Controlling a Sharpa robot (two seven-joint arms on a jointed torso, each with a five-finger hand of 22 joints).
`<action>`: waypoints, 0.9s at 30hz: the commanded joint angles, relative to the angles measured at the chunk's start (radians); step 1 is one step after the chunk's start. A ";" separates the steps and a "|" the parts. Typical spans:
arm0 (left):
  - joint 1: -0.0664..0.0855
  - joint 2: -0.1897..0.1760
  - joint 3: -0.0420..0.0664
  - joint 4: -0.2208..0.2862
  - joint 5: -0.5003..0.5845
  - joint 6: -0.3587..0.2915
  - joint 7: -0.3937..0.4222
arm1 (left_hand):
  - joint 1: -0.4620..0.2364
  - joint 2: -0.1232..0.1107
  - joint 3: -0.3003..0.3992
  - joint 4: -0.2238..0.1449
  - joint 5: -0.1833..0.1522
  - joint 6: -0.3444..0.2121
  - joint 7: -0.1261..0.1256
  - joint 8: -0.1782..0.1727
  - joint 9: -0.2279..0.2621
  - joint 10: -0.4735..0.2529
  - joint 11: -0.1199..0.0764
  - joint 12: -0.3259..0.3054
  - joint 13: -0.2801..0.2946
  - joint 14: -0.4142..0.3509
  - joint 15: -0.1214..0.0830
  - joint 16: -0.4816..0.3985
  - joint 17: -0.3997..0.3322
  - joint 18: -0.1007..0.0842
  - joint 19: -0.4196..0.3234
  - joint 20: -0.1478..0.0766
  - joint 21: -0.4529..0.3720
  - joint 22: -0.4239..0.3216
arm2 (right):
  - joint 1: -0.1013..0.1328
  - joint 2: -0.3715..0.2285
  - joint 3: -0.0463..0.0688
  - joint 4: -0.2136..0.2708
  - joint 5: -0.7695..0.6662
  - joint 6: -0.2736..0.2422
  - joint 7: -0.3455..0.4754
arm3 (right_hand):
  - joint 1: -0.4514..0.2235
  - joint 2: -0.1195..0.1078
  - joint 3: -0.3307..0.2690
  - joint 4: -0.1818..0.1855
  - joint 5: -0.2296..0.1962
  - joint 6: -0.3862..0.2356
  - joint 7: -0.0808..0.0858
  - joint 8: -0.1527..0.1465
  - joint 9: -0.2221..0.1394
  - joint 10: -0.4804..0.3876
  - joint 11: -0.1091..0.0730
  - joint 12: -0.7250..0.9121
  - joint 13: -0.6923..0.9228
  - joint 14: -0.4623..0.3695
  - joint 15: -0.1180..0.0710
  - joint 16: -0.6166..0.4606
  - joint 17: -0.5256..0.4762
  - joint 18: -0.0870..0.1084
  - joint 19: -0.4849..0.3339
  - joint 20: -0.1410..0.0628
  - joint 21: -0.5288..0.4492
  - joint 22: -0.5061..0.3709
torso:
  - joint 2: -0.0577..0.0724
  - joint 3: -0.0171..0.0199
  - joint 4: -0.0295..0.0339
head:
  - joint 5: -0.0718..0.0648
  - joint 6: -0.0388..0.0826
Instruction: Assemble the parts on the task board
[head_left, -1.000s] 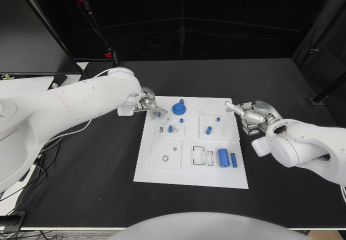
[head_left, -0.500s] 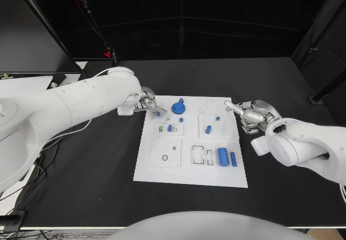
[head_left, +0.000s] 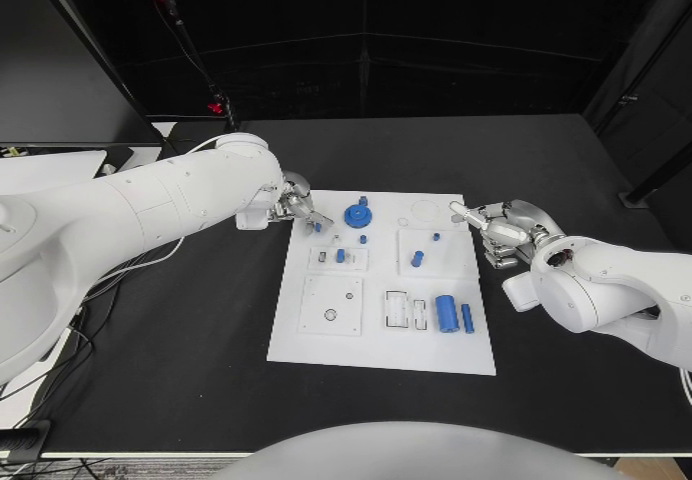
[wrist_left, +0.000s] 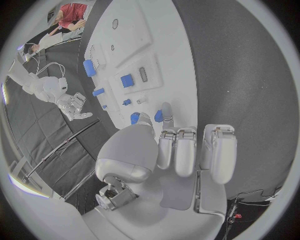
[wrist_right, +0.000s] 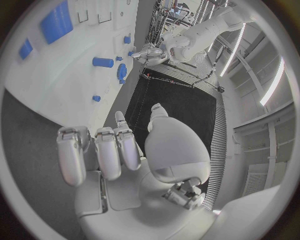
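The white task board (head_left: 378, 350) lies mid-table. My left hand (head_left: 293, 208) hovers at its far left corner by a small blue part (head_left: 316, 227), thumb and finger apart; the left wrist view shows that part (wrist_left: 159, 116) at the fingertips. Just beside it on the board stands a blue gear (head_left: 358, 215). A small blue peg (head_left: 340, 257) stands in a small plate, and another peg (head_left: 417, 259) lies further right. A large blue cylinder (head_left: 446, 313) and a thin blue pin (head_left: 467, 318) lie near the right edge. My right hand (head_left: 500, 232) rests off the right edge, holding nothing.
Two white inset plates (head_left: 333, 306) and a slotted frame (head_left: 405, 311) occupy the board's near half. Black table (head_left: 173, 330) surrounds the board. In the right wrist view the board (wrist_right: 69, 70) stretches away past my right hand (wrist_right: 125, 150).
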 joint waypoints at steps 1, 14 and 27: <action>0.001 0.002 0.001 -0.002 -0.004 -0.013 0.020 | 0.025 0.009 0.001 -0.005 0.007 0.004 0.001 -0.006 0.002 0.106 -0.005 -0.004 0.258 0.105 -0.010 0.001 0.263 -0.006 0.106 -0.008 0.003 0.264 | 0.001 0.000 0.000 0.003 -0.002 0.003 0.001 | -0.002 0.004 -0.007 0.000 0.005 -0.006 0.002 0.005 -0.001 0.104 0.006 0.003 0.263 0.102 0.006 0.002 0.263 -0.015 0.106 0.006 0.003 0.263 | -0.001 -0.0008 -0.0011 | -0.004 -0.002; 0.001 0.007 0.001 -0.010 -0.004 -0.013 0.022 | 0.051 0.030 0.007 -0.002 0.009 0.005 0.001 -0.011 0.005 0.106 -0.005 -0.004 0.258 0.105 -0.011 0.001 0.263 -0.006 0.106 -0.009 0.003 0.264 | 0.001 0.001 0.000 0.002 -0.002 0.005 -0.001 | -0.002 0.004 -0.007 0.000 0.005 -0.006 0.002 0.005 -0.001 0.104 0.006 0.003 0.263 0.102 0.006 0.002 0.263 -0.015 0.106 0.006 0.003 0.263 | 0.001 0.0002 0.0000 | -0.004 0.000; 0.000 0.015 0.001 -0.017 -0.003 0.005 0.032 | 0.095 0.050 0.068 0.000 0.027 0.007 0.001 -0.023 0.009 0.106 -0.004 -0.004 0.258 0.105 -0.013 0.001 0.263 -0.006 0.106 -0.010 0.003 0.264 | 0.001 0.000 0.000 0.001 -0.002 0.004 -0.001 | -0.002 0.004 -0.007 0.000 0.005 -0.006 0.002 0.005 -0.001 0.104 0.006 0.003 0.263 0.102 0.006 0.002 0.263 -0.015 0.106 0.006 0.003 0.263 | 0.000 0.0008 0.0001 | -0.002 0.000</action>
